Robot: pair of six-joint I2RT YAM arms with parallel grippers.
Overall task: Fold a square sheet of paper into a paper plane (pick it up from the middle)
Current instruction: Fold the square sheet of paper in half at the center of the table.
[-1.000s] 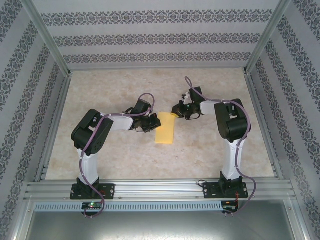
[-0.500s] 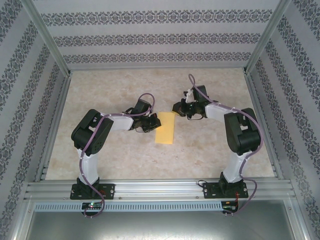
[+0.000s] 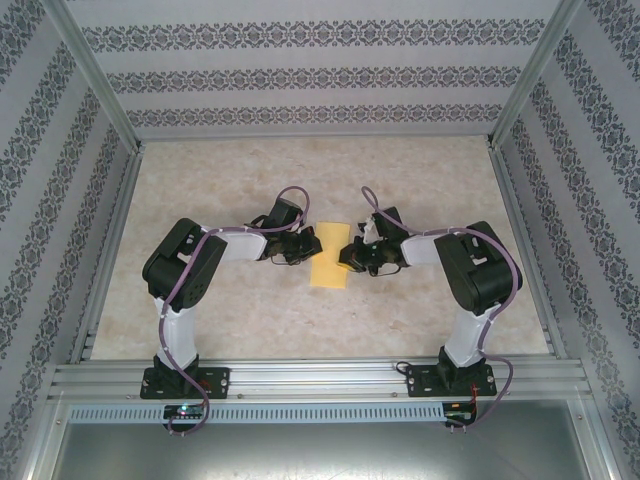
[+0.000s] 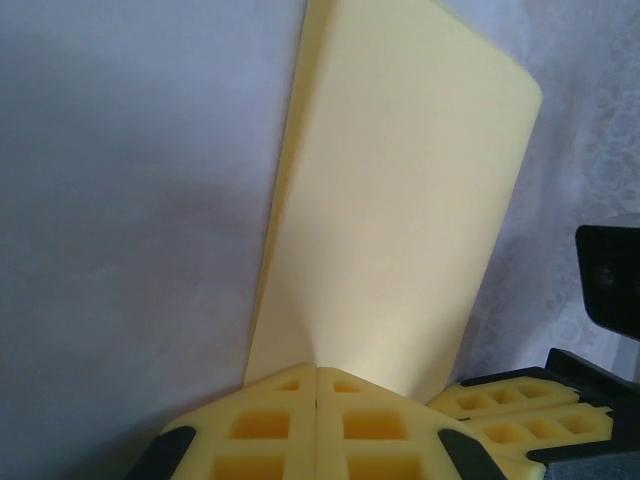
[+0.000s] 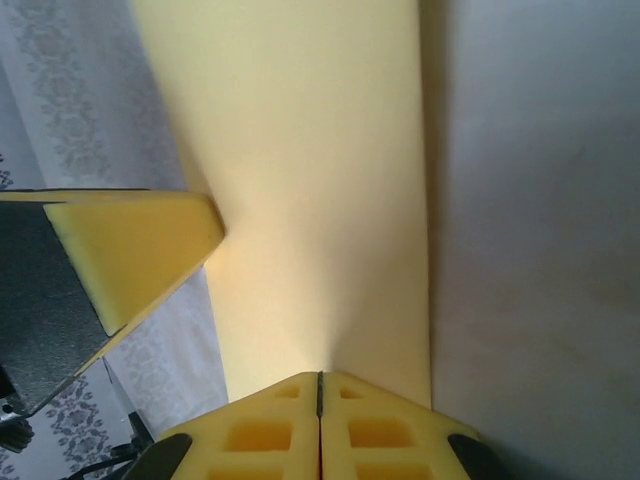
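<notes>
The yellow-orange paper [image 3: 328, 263] lies on the table as a narrow rectangle, folded in half, with two layers showing along its edge [image 4: 285, 230]. No dart shape shows. My left gripper [image 3: 306, 250] is shut, its fingertips [image 4: 317, 372] resting on the paper's left edge. My right gripper [image 3: 349, 257] is shut too, and its fingertips [image 5: 320, 378] press on the paper [image 5: 300, 180] at its right edge. No paper shows between either pair of jaws. The left gripper's yellow pad [image 5: 130, 250] shows across the sheet, and the right gripper's pads [image 4: 520, 405] show in the left wrist view.
The beige table [image 3: 230, 180] is ringed by an aluminium frame [image 3: 300, 375] and patterned walls [image 3: 320, 75]. Both arms reach inward to the table's middle, their elbows out to the sides.
The right gripper came down from the paper's far right corner to the middle of its right edge, elbow swinging out. The left arm and the paper stayed put.
</notes>
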